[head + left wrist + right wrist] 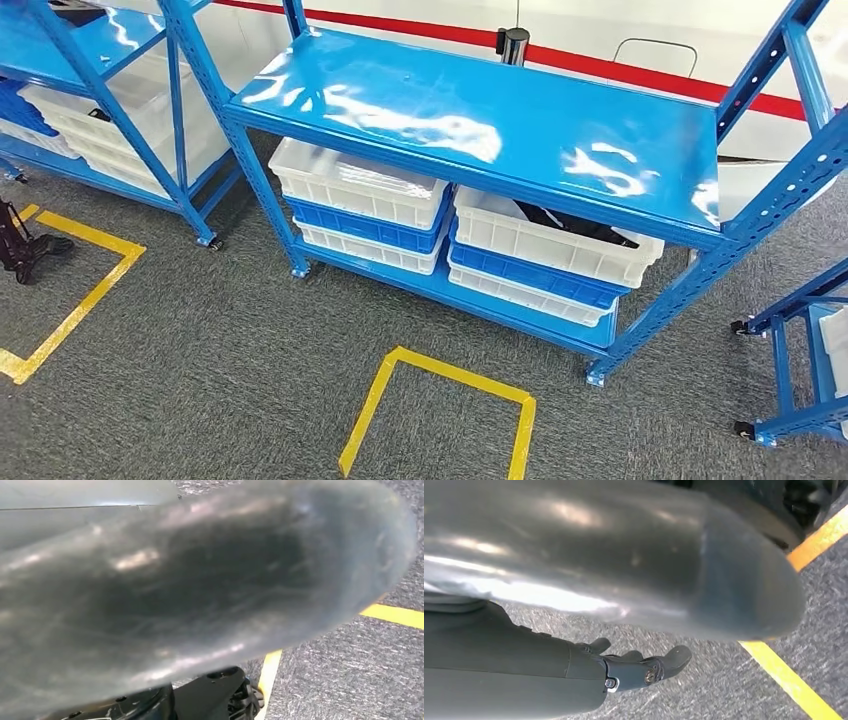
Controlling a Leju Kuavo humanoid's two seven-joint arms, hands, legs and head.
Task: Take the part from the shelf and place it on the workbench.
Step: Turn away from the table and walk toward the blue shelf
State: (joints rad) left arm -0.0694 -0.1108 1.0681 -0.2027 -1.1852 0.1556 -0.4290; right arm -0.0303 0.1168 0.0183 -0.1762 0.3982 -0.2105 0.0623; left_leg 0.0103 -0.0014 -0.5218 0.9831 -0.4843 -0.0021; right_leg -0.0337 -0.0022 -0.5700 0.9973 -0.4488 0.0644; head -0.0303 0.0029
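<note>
A blue metal shelf (480, 120) stands in front of me in the head view, its glossy top board bare. On its lower board sit stacked white and blue bins. The upper white bin on the right (555, 245) holds a dark part (580, 225), partly hidden by the top board. The upper white bin on the left (355, 185) has only pale, clear plastic in view inside. In the right wrist view my right hand (639, 667) hangs over the carpet, fingers stretched out and holding nothing. In the left wrist view the blurred grey thumb of my left hand (200, 580) hides its fingers.
A short silver and black cylinder (513, 45) stands at the shelf's back edge. A second blue shelf (90, 90) with white bins is at the left, and a third frame (800, 360) at the right. Yellow tape outlines (440, 400) mark the grey carpet. A black object (20, 245) lies at far left.
</note>
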